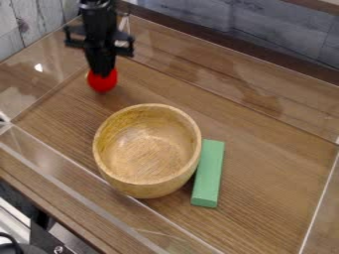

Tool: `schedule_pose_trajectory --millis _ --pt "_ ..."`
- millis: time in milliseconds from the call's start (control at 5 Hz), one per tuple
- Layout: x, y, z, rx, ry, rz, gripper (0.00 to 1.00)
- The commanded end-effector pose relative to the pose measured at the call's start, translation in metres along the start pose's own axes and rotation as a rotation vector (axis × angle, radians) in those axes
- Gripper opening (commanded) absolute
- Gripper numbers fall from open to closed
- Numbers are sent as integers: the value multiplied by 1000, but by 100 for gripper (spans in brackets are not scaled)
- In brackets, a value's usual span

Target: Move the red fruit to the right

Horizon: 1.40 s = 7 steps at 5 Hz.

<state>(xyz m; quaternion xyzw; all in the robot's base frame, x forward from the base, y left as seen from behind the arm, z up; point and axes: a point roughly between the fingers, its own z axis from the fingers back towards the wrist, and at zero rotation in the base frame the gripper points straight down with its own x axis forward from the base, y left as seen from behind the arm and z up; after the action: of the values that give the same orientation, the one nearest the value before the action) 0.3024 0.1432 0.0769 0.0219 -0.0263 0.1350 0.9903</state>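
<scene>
Red fruit [102, 79] is hanging pinched between our gripper's [101, 71] closed fingers, just beneath the wrist. We are pointing the arm straight down from the upper left. Below and right of the gripper are sitting the wooden bowl [147, 150] and green block [209, 173].

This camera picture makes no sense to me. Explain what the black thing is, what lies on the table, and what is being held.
There is one view, taken from above and in front of a wooden table with clear walls around it. The black thing at the top left is a robot arm reaching straight down. Its grasping part, the end effector, is shut on a small red fruit. Whether the fruit touches the table cannot be told. In the middle stands an empty wooden bowl. Just to its right lies a green block, flat on the wood.
</scene>
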Motion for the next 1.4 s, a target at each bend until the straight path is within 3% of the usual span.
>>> schedule_pose_trajectory --millis 0,400,800,1200 --pt "6 -26 33 -12 -83 -49 0" --pt "5 -118 28 -42 -95 -57 0" --pt "4 -181 24 -57 -96 -208 0" --pt "-1 -243 18 -57 -91 -210 0"
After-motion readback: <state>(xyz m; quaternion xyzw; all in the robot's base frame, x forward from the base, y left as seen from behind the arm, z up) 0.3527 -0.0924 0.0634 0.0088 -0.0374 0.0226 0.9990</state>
